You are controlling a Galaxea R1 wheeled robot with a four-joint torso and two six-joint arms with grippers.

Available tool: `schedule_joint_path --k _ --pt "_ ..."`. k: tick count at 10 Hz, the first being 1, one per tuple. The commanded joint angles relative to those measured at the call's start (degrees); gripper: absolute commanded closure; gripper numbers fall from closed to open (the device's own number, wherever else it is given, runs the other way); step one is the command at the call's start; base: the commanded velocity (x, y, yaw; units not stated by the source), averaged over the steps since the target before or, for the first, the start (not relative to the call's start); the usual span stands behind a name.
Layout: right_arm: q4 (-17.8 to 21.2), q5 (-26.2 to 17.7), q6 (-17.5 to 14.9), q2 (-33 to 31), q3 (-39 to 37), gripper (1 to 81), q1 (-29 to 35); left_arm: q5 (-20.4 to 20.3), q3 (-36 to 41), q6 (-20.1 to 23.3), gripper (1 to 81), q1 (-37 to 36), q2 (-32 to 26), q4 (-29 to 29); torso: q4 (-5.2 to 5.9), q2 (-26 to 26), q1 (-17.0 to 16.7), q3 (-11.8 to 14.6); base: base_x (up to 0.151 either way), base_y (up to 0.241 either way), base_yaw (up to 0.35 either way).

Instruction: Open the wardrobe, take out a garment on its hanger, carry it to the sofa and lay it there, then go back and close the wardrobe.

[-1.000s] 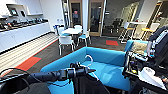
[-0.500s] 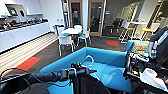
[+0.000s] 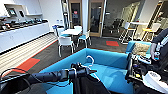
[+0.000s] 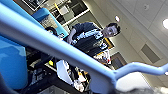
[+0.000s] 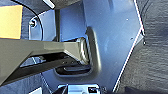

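The bright blue sofa (image 3: 110, 60) stands right in front of me, its seat broad and bare. My left arm reaches in from the left, and my left gripper (image 3: 82, 71) is shut on the white hanger (image 3: 90, 60), whose curved hook rises above it over the sofa's near edge. The black garment (image 3: 91, 86) hangs limp below the gripper. In the left wrist view the pale hanger (image 4: 62, 50) crosses close to the camera, with the blue sofa (image 4: 12, 65) behind it. The wardrobe is out of view.
A person (image 3: 160, 47) with a control rig stands at the right, beside the sofa's arm. Beyond the sofa are a white table with white chairs (image 3: 65, 41), a long counter (image 3: 20, 35) on the left, red floor patches (image 3: 27, 64) and glass doors (image 3: 96, 17).
The whole picture has shifted slightly, so the camera has moved a little relative to the sofa. The hanger and the garment stay in my left gripper.
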Motion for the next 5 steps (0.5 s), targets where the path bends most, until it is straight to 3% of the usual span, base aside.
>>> schedule_joint_path --k 1,5 --pt "-0.6 -3.0 -0.2 -0.3 0.1 1.0 1.1 -1.4 2.1 0.7 81.1 -8.8 0.4 1.2 0.0 0.0 0.0 0.0 0.103 0.0 0.0" --pt "-0.6 -3.0 -0.2 -0.2 0.1 1.0 1.2 -1.4 2.1 0.6 81.1 -8.8 0.5 1.2 0.0 0.0 0.0 0.0 0.112 0.0 0.0"
